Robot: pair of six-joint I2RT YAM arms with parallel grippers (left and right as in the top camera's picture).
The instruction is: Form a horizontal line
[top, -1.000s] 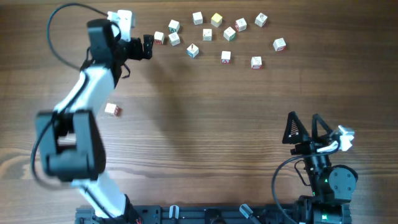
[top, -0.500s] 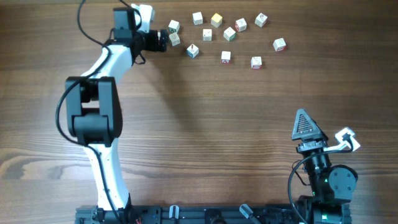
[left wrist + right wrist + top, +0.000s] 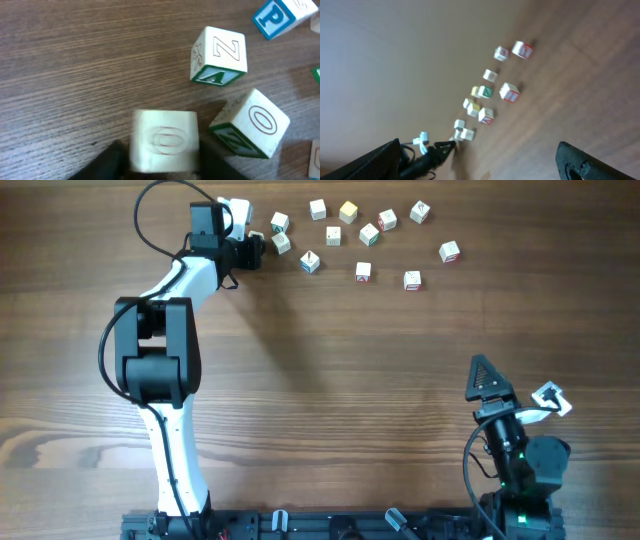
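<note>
Grip first: my left gripper held the O-faced cube, a neighbouring cube close at three o'clock. No horizontal line existed; loose cubes lay scattered at twelve o'clock. Lifting straight up would avoid knocking them. My right gripper stood open at five.

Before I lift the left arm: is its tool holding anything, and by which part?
It appears so: the left tool grips a whitish wooden cube marked O on top, fingers pressing two opposite side faces.
</note>
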